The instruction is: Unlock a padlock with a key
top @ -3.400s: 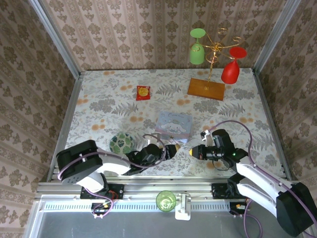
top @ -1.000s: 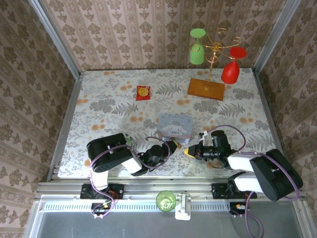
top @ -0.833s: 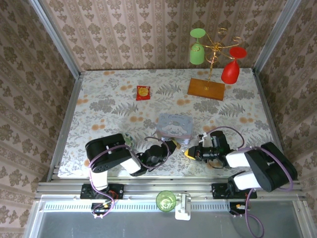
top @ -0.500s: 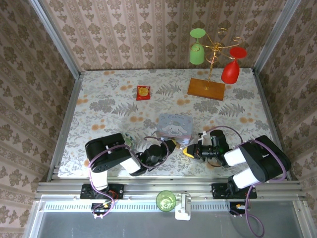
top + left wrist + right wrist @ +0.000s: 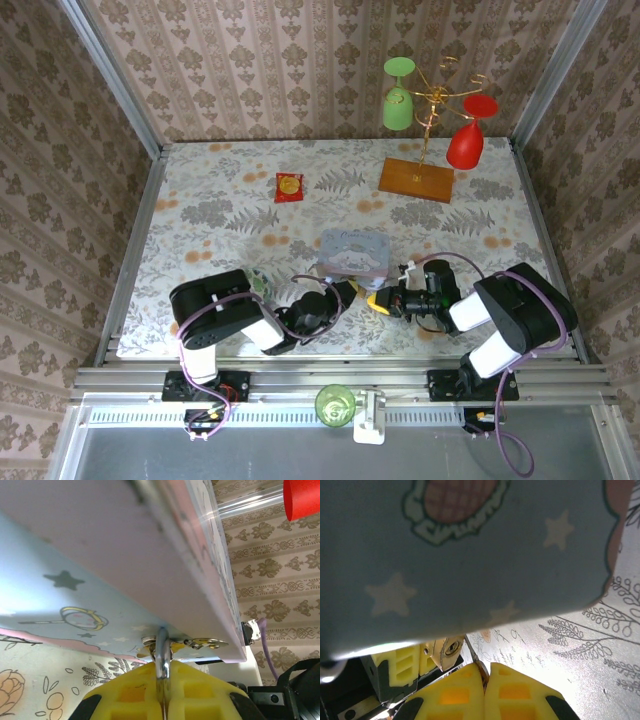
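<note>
From above, the floral-clothed worktop (image 5: 200, 200) is seen with a pale blue rectangular tin (image 5: 353, 250) lying about midway between its near and far edges, a little right of the middle. The left pincer (image 5: 347, 294) and the right pincer (image 5: 376, 300) are brought almost tip to tip just in front of the tin's near side. Compared with a few seconds back, both arms have been drawn in toward the tin. Over the last second the right arm has been folded tighter and its pincer edged leftward, so the gap between the two tips has been all but closed.

At the left wrist, the yellow fingers (image 5: 125, 695) are pressed together on the tiny brass-gold padlock (image 5: 161, 655), gripped by its thin silvery shackle. It is held up under the tin's edge beside a small metal clasp (image 5: 202, 641). Whether the shackle passes through that clasp cannot be told.

At the right wrist, the pincer is clamped narrow on the slim silver-grey key (image 5: 472, 652), whose blade sticks out beyond the fingertips. The padlock's brass body (image 5: 444, 651) is held just beside the key's tip, keyhole turned toward the camera. Contact between them cannot be confirmed.

The approach is judged nearly finished. Insertion remains to be done, and fine alignment with the keyhole will be needed before any turn.
</note>
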`<control>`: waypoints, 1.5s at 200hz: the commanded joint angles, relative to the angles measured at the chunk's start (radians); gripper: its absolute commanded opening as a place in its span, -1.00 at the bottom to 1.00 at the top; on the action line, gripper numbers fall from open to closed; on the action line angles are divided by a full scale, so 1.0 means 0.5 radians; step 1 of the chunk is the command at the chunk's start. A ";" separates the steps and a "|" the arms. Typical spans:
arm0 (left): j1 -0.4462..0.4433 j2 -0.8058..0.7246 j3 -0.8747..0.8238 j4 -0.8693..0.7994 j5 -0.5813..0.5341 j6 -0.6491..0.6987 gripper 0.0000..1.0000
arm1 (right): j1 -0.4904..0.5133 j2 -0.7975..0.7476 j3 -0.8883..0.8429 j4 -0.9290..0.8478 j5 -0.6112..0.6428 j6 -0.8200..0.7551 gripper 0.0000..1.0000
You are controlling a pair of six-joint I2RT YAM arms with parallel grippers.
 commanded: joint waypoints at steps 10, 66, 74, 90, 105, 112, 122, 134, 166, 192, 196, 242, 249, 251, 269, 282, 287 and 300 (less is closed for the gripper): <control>0.003 -0.043 0.042 0.163 0.008 -0.005 -1.00 | -0.017 -0.008 -0.009 -0.004 -0.063 -0.058 -1.00; 0.057 -0.018 0.076 0.169 0.060 -0.013 -1.00 | -0.032 -0.239 -0.028 -0.269 -0.060 -0.150 -1.00; 0.061 -0.017 0.074 0.170 0.062 -0.013 -1.00 | -0.040 -0.261 -0.025 -0.275 -0.067 -0.144 -1.00; 0.057 -0.024 0.073 0.167 0.072 -0.005 -1.00 | -0.063 -0.293 -0.016 -0.302 -0.074 -0.146 -1.00; 0.054 -0.025 0.053 0.170 0.057 -0.020 -1.00 | -0.077 -0.314 -0.017 -0.323 -0.088 -0.150 -1.00; 0.055 -0.023 0.048 0.173 0.051 -0.025 -1.00 | -0.091 -0.328 -0.024 -0.336 -0.094 -0.158 -1.00; 0.054 -0.030 0.039 0.171 0.047 -0.022 -1.00 | -0.114 -0.345 -0.032 -0.361 -0.100 -0.179 -1.00; 0.055 -0.028 0.041 0.171 0.056 -0.028 -1.00 | -0.135 -0.349 -0.038 -0.371 -0.114 -0.189 -1.00; 0.046 -0.009 0.092 0.174 0.077 -0.041 -1.00 | -0.149 -0.349 -0.003 -0.401 -0.125 -0.204 -1.00; 0.049 -0.018 0.102 0.173 0.070 -0.027 -1.00 | -0.148 -0.331 0.000 -0.315 -0.166 -0.172 -1.00; 0.049 -0.019 0.105 0.174 0.071 -0.029 -1.00 | -0.148 -0.333 -0.004 -0.298 -0.174 -0.166 -1.00; 0.032 0.020 0.140 0.172 0.099 -0.042 -1.00 | -0.147 -0.349 -0.003 -0.258 -0.176 -0.143 -1.00; 0.026 0.027 0.143 0.170 0.101 -0.042 -1.00 | -0.148 -0.349 -0.001 -0.263 -0.175 -0.144 -1.00; 0.024 0.029 0.143 0.171 0.098 -0.046 -1.00 | -0.146 -0.349 0.001 -0.264 -0.174 -0.146 -1.00; 0.015 0.049 0.150 0.179 0.100 -0.052 -1.00 | -0.149 -0.349 0.006 -0.257 -0.166 -0.137 -1.00; 0.009 0.041 0.133 0.176 0.070 -0.042 -1.00 | -0.166 -0.349 0.005 -0.301 -0.172 -0.154 -1.00; 0.011 0.038 0.128 0.179 0.062 -0.046 -1.00 | -0.169 -0.349 0.003 -0.332 -0.163 -0.171 -1.00; 0.024 0.031 0.128 0.177 0.064 -0.038 -1.00 | -0.174 -0.428 -0.011 -0.371 -0.149 -0.198 -1.00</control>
